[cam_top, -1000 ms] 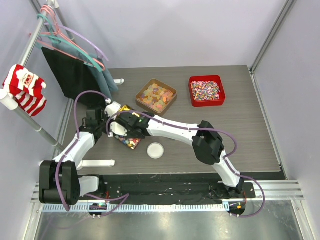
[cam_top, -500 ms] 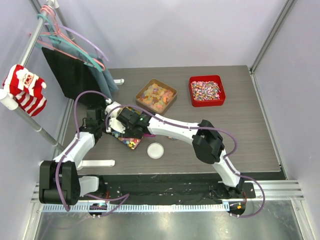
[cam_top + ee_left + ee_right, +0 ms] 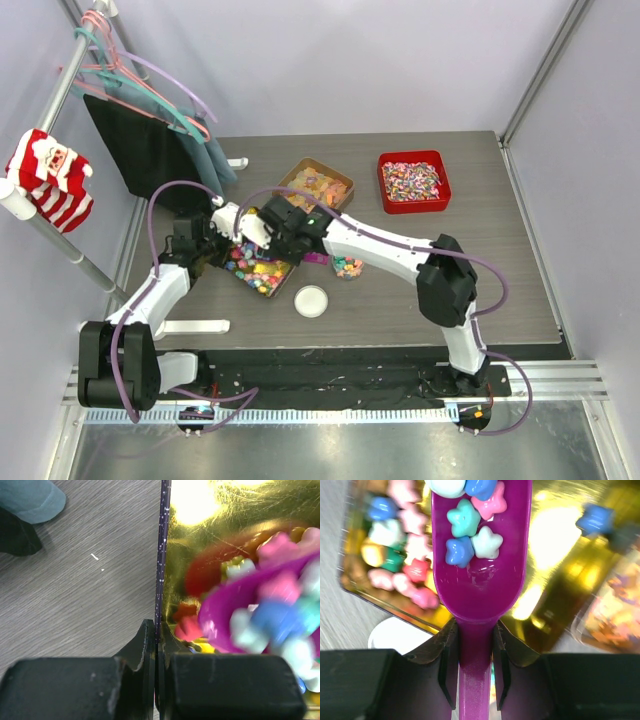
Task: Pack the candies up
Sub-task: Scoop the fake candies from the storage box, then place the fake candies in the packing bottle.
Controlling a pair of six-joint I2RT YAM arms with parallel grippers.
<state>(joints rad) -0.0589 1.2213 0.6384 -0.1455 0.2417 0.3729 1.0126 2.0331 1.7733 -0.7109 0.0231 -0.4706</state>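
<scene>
Right tool [image 3: 475, 637] is clamped on the scoop [image 3: 480, 587], whose long axis runs straight up the wrist frame with candies [image 3: 469, 530] in its bowl above the tray [image 3: 555, 550], while left tool [image 3: 156, 647] pinches the tray's wall and the cup [image 3: 347, 267] sits right of the tray, nearer the right arm.

Scoop [image 3: 479, 582]: smooth magenta plastic, shining glossy and throwing small highlights in the bowl.
Candies [image 3: 470, 527]: smooth, hard-looking coats, gleaming under the light.
Box [image 3: 215, 510]: inside is glaring like gold foil, mirror-bright and showing fine scratches; the thin wall edge is showing dark purple with pale speckles.
Counter [image 3: 75, 595]: grey wood-grain surface, lying matt, finely streaked.
Left gripper [image 3: 156, 630], right gripper [image 3: 473, 627]: black bodies, looking like matt, faintly grainy plastic.
Red tray [image 3: 382, 190], near the far right corner: looking like smooth plastic.
Cloth [image 3: 30, 497], at the far left corner: teal, soft, matt, hanging in folds.
</scene>
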